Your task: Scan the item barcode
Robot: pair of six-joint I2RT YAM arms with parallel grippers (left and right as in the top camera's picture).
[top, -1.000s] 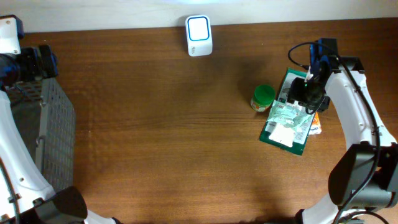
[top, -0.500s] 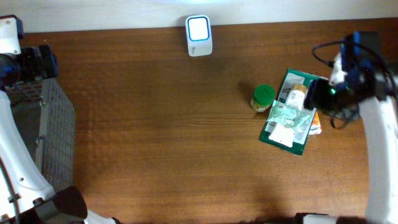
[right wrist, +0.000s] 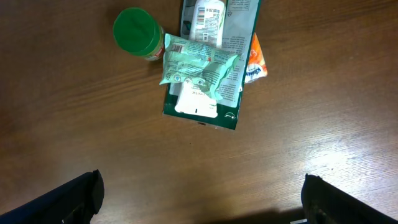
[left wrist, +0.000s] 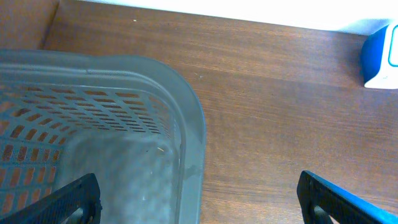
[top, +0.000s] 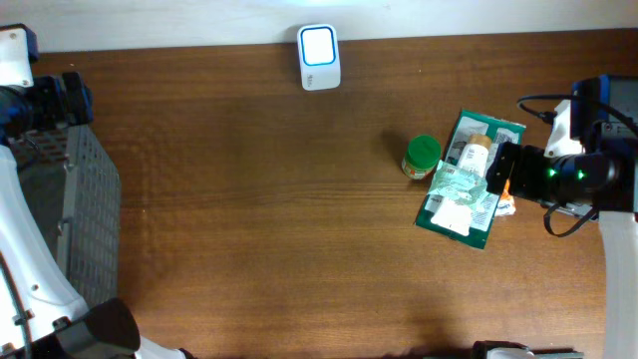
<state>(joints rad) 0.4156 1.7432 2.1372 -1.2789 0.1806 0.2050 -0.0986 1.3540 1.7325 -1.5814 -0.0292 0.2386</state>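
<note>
Drawn back rightward, my right gripper (right wrist: 200,186) hangs wide open, empty, over the table (top: 249,219); my left gripper (left wrist: 198,186) gapes empty above the basket (left wrist: 93,106). Green packet (top: 486,130) lies well apart from the scanner (top: 319,45), beside the jar (top: 421,156), possibly under a bottle (top: 475,152).

A green-lidded jar (top: 421,156) stands just beside a pile of green packets (top: 461,189).
</note>
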